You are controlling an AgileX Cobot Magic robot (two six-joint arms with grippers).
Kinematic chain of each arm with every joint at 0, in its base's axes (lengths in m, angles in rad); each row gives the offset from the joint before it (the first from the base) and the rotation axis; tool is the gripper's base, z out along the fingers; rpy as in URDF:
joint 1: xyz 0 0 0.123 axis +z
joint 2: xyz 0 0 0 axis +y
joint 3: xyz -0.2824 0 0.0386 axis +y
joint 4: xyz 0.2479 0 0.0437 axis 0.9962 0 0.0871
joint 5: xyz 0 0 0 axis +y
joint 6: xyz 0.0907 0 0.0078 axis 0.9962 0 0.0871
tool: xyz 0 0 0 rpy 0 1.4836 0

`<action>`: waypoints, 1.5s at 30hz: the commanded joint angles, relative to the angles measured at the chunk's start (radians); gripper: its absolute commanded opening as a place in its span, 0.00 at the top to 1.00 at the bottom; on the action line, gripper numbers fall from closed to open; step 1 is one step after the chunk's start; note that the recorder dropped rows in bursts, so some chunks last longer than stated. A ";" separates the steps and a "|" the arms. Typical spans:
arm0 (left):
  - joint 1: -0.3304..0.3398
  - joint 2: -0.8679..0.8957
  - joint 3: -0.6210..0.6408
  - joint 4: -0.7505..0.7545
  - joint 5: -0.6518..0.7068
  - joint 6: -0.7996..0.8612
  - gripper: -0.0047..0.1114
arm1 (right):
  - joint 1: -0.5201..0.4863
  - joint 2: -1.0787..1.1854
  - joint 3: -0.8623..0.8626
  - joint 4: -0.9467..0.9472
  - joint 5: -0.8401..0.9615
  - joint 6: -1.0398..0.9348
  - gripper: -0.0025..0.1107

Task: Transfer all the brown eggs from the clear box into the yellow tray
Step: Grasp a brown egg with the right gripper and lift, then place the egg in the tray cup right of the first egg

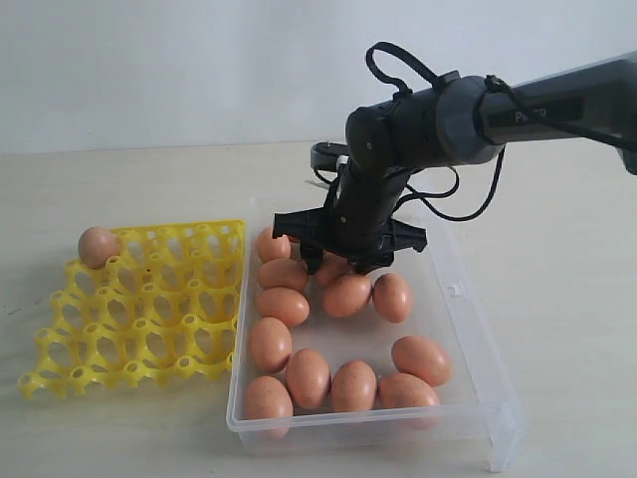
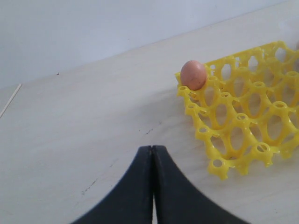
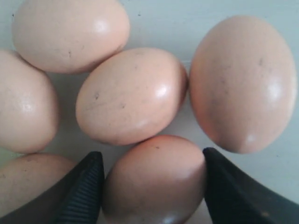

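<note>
The clear box (image 1: 478, 339) holds several brown eggs (image 1: 346, 295) lying loose on its floor. My right gripper (image 1: 348, 261) reaches down into the box's far end. In the right wrist view its two black fingers (image 3: 81, 186) press against both sides of one brown egg (image 3: 154, 172) that still lies among its neighbours (image 3: 131, 93). The yellow tray (image 1: 149, 319) lies left of the box with one brown egg (image 1: 99, 246) in its far left corner cup. My left gripper (image 2: 152, 148) is shut on nothing above bare table, near the tray (image 2: 243, 121) and its egg (image 2: 193, 74).
The box's clear flap (image 1: 503, 438) hangs at its near right corner. Pale tabletop (image 1: 557, 249) surrounds box and tray, and a plain wall stands behind. The right arm's black cables (image 1: 468, 199) loop above the box's far end.
</note>
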 commanded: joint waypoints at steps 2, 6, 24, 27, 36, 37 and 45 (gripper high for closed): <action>-0.002 -0.006 -0.004 0.000 -0.008 -0.005 0.96 | 0.000 -0.002 -0.012 -0.030 -0.016 -0.009 0.98; -0.002 -0.006 -0.004 0.000 -0.008 -0.005 0.96 | 0.025 -0.053 -0.012 -0.180 0.005 -0.157 0.98; -0.002 -0.006 -0.004 0.000 -0.008 -0.005 0.96 | 0.292 0.218 -0.394 -0.090 -0.422 -0.706 0.98; -0.002 -0.006 -0.004 0.000 -0.008 -0.005 0.96 | 0.302 0.255 -0.436 -0.092 -0.420 -0.757 0.98; -0.002 -0.006 -0.004 0.000 -0.008 -0.005 0.96 | 0.303 0.293 -0.451 -0.117 -0.411 -0.907 0.97; -0.002 -0.006 -0.004 0.000 -0.008 -0.005 0.96 | 0.303 0.293 -0.451 -0.119 -0.411 -0.919 0.96; -0.002 -0.006 -0.004 0.000 -0.008 -0.004 0.96 | 0.303 0.293 -0.452 -0.139 -0.438 -0.949 0.86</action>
